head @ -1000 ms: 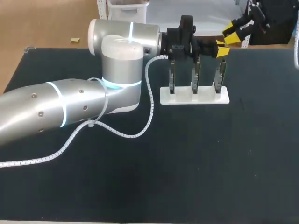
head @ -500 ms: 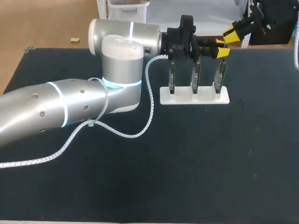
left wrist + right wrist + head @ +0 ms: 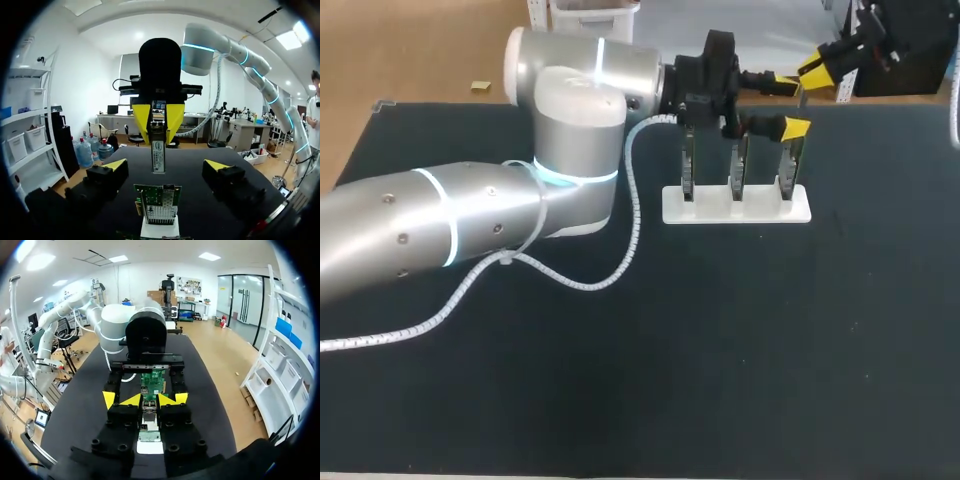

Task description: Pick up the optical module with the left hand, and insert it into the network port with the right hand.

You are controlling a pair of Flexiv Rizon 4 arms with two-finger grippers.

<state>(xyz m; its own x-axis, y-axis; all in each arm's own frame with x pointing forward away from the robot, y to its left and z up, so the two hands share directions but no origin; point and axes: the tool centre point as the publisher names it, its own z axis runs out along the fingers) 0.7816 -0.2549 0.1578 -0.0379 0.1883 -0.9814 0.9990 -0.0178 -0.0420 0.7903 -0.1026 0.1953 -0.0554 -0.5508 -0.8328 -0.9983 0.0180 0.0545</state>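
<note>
Three network cards (image 3: 738,165) stand in a white rack (image 3: 735,212), upper middle; left gripper (image 3: 788,105) sits by the rightmost. Left wrist: its fingers (image 3: 115,165) spread wide, empty; right gripper (image 3: 158,132) clamps the optical module (image 3: 158,157), hanging above the network port (image 3: 159,212). Right wrist: same clamp seen. Judgement: square module to port, lower slowly, avoid side-loading card.

Right tool (image 3: 818,68) half outside head view

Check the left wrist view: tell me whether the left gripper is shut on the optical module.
No: the jaws of the left gripper stand wide apart, while the optical module hangs in the right gripper ahead.
</note>
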